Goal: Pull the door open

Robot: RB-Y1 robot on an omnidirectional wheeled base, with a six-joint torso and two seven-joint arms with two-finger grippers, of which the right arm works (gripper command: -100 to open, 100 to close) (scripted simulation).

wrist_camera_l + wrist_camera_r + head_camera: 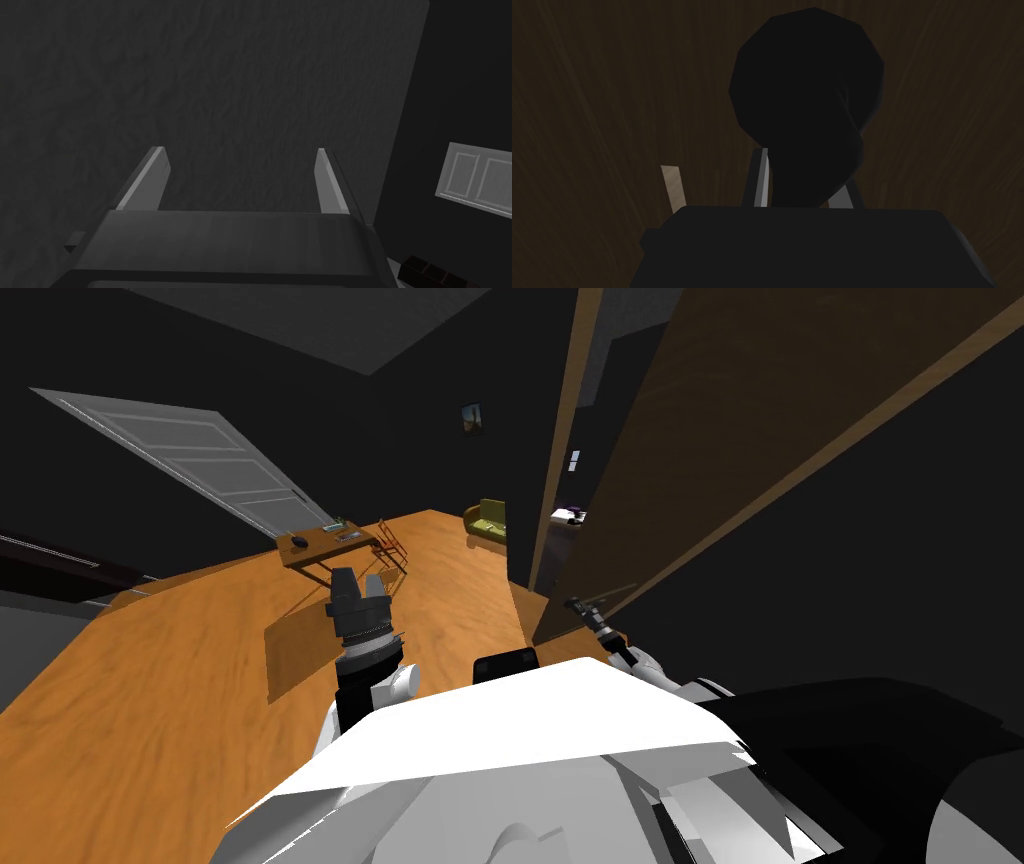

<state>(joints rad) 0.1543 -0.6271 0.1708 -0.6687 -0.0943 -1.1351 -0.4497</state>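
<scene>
In the head view the brown door [720, 448] stands on my right, swung away from its frame post [562, 438] so that a gap shows between them. The right end effector [586, 608] reaches out to the door's face low down, at a small dark handle [580, 604]. The left end effector [358, 586] is held up over the orange wooden floor [150, 708], well apart from the door. Farther off stand a small counter [325, 544] with a chair [392, 546] beside it, a green sofa [488, 520] and a white panelled door [200, 453]. In the left wrist view the left end effector [242, 157] is released, its two fingers [150, 177] spread wide before a dark grey wall. In the right wrist view the right end effector [806, 172] is clenched on the handle [807, 100], a black round knob whose neck runs down between the fingers [760, 177]. They press its sides, and the dark brown door [612, 100] lies close behind.
</scene>
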